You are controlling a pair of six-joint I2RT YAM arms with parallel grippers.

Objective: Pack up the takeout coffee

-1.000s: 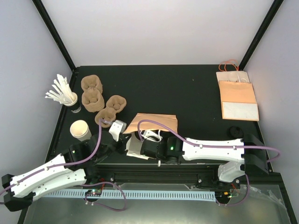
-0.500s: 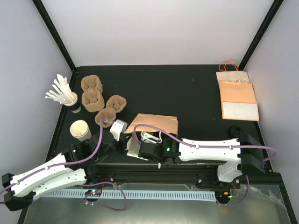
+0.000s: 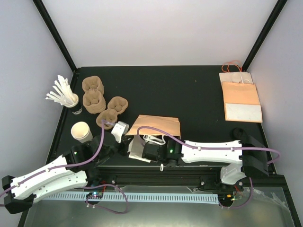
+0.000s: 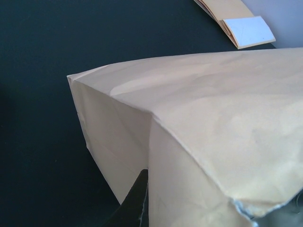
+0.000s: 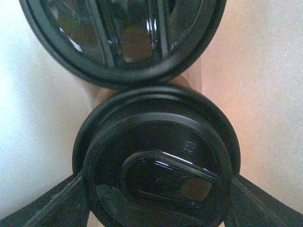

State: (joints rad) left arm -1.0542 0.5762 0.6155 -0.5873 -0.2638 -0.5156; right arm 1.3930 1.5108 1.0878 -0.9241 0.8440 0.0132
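black table: right pincer clasps takeout coffee inside brown bag.

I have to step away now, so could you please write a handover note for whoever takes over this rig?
Right gripper: holding the takeout coffee, inside the brown paper bag, beside a second black lid.
Left gripper: at the bag's edge; grip unclear.
Done: coffee is inside the bag.
Left: set it down, release, withdraw both arms.

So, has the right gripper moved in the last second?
Yes. The right gripper dipped slightly, still to the left of the flat paper bags lying at the right.
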